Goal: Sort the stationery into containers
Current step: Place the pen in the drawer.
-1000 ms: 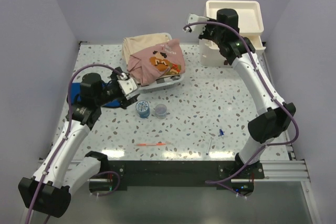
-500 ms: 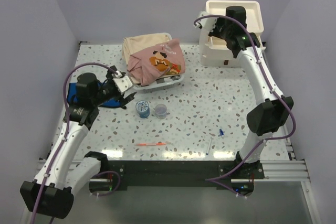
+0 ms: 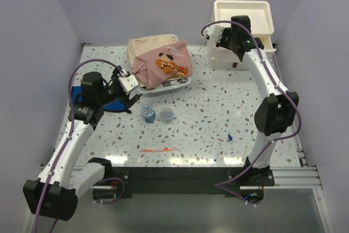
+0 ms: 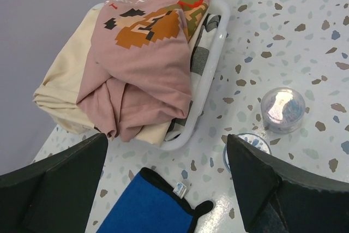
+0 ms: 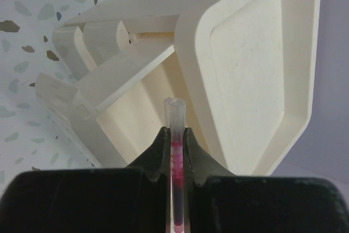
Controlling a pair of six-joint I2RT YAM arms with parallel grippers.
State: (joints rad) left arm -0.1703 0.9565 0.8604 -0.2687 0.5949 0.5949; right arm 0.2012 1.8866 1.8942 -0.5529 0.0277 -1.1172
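Cream-white plastic drawer unit [image 3: 256,19] with a square tray top stands at the far right corner of the speckled tabletop [image 3: 218,102], and in the right wrist view [image 5: 256,53] you see one drawer below the tray pulled out. Your right gripper [image 3: 222,35] hangs at the unit's left side, its fingers pinched tight [image 5: 175,137] on a slim clear pen with pink ink [image 5: 175,114]. The pen's free end points over the open drawer and touches nothing.

Your left gripper [image 3: 131,99] is over the left side of the table, its black fingers [image 4: 60,184] spread wide with nothing between them [image 4: 163,189]. Below it lies a blue cloth with black trim [image 4: 147,205]. Just beside that, toward the middle, you have a blue round tub [image 3: 148,112], partly hidden by one finger in the wrist view [image 4: 242,143], and a tiny clear cup [image 3: 167,115] close to it on its right [image 4: 282,109].

A white basket [image 4: 210,75] of folded pink and beige clothes [image 3: 158,61] sits toward the far edge, left of the middle. Along the near edge lie a thin orange pen [image 3: 156,149], a thin pale pen [image 3: 217,151] and a small blue-tipped item [image 3: 230,137], well apart from the drawers
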